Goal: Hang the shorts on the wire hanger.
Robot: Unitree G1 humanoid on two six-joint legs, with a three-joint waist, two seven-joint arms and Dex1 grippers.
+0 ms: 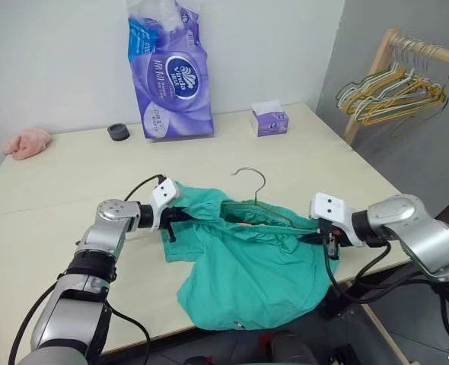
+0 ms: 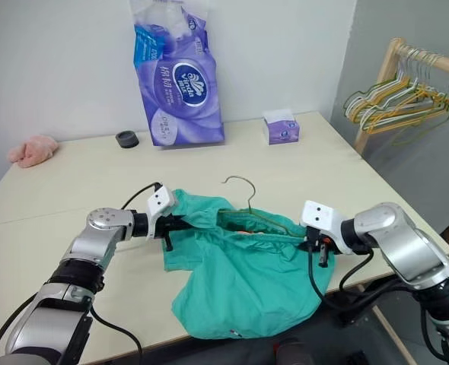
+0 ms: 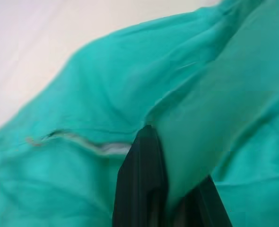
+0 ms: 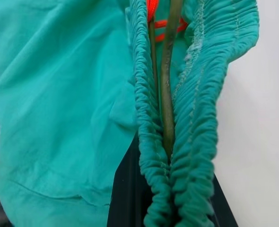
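Observation:
The teal-green shorts [image 1: 247,277] lie spread near the table's front edge, their lower part drooping over it. The thin dark wire hanger [image 1: 253,181] has its hook sticking up in the air above them, and its frame runs inside the gathered waistband [image 4: 196,94]. My left gripper [image 1: 183,217] is shut on the fabric at the shorts' left end; a black finger [image 3: 142,179] pinches a fold. My right gripper [image 1: 320,238] is shut on the waistband's right end, with the hanger wire [image 4: 167,71] running down into the pinched gathers.
At the back of the cream table [image 1: 72,182] stand a purple tissue pack [image 1: 169,72], a small tissue box [image 1: 269,120] and a black round lid [image 1: 119,131]. A pink fluffy cloth [image 1: 27,142] lies far left. A wooden rack with bunched hangers [image 1: 392,87] stands right.

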